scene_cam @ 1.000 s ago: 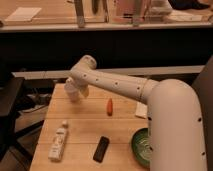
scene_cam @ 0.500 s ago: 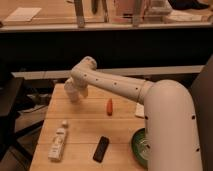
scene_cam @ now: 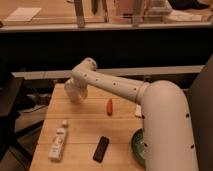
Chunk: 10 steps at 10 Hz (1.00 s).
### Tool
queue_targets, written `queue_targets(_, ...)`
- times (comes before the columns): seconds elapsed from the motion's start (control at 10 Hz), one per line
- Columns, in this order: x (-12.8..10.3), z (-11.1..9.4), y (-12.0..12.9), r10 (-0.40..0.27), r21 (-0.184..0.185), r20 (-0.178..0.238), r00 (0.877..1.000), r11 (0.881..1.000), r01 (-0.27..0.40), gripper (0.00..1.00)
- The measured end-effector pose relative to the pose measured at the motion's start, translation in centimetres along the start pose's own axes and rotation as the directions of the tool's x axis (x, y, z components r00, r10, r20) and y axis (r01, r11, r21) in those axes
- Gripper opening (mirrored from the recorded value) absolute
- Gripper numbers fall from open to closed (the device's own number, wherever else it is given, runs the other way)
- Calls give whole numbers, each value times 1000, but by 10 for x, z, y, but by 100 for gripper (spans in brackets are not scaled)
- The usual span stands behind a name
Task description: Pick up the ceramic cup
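1. The wooden tabletop (scene_cam: pixel 82 125) holds a few small things.
2. The robot's big white arm (scene_cam: pixel 120 87) comes in from about 4 o'clock. It reaches across to the far left part of the tabletop, at about 10 o'clock.
3. The gripper (scene_cam: pixel 76 95) is at the end of the arm. It hangs low over the tabletop's far left corner.
4. One cannot tell if the gripper is open or closed.
5. The ceramic cup (scene_cam: pixel 69 93) is right at the gripper, at about 10 o'clock on the tabletop. It is a small pale shape. The cup and the gripper run together, but the cup is not held.
6. A small orange-red thing (scene_cam: pixel 109 106) lies near the middle of the tabletop, to the gripper's 4 o'clock.
7. A white bottle (scene_cam: pixel 58 141) lies on its side at about 8 o'clock, near the left edge.
8. A flat black thing (scene_cam: pixel 101 149) lies at about 6 o'clock, well to the right of the bottle.
9. A green bowl (scene_cam: pixel 137 147) sits at about 5 o'clock. The arm hides part of it.
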Motion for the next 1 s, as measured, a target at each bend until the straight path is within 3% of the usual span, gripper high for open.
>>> queue_targets(1.0,1,32,5,-5,-1,55,998,1000,5,80)
